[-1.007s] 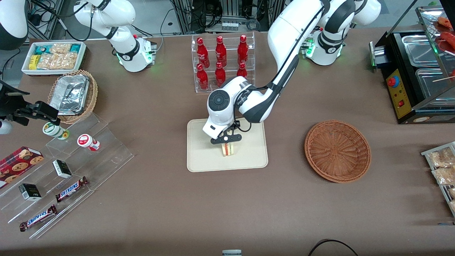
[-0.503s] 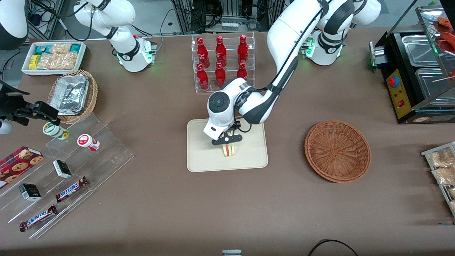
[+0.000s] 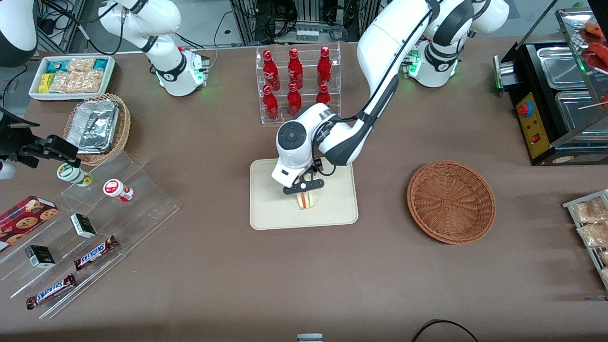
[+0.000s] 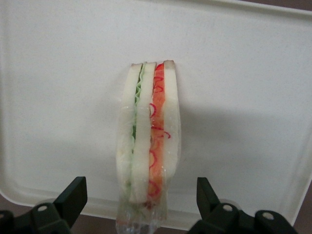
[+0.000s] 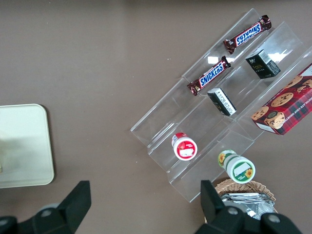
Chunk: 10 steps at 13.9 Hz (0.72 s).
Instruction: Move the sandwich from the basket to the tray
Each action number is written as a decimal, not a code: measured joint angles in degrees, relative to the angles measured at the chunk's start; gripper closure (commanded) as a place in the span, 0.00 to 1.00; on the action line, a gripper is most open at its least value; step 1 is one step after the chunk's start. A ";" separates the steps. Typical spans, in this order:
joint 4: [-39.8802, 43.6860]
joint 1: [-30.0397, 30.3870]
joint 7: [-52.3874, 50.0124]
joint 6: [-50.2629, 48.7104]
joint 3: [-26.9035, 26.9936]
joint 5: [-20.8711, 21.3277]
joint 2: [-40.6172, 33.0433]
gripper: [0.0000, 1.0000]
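The sandwich [image 3: 305, 201] stands on edge on the beige tray [image 3: 275, 211], its pale bread and its red and green layers facing the front camera. My left gripper [image 3: 304, 186] hangs just above it, open. In the left wrist view the sandwich [image 4: 148, 136] in its clear wrap lies on the tray [image 4: 243, 73]. It sits between the two black fingers of the gripper [image 4: 140, 189], with a gap at each side. The brown wicker basket [image 3: 450, 202] sits empty beside the tray, toward the working arm's end of the table.
A clear rack of red bottles [image 3: 295, 80] stands farther from the front camera than the tray. Acrylic steps with snack bars [image 3: 95, 223] and a lighter basket of foil containers [image 3: 97, 128] lie toward the parked arm's end. A black food warmer [image 3: 555, 99] and bagged pastries [image 3: 591, 223] sit at the working arm's end.
My left gripper has opened and let go of the sandwich. The wrist has shifted very slightly over the tray, and the sandwich stays in the same spot.
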 measured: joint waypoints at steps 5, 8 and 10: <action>2.02 0.08 -0.25 -10.15 0.17 -0.13 -6.69 0.00; 2.01 1.28 1.17 -13.52 0.62 -0.14 -10.56 0.00; 1.99 2.35 2.54 -13.86 0.78 -0.14 -11.72 0.00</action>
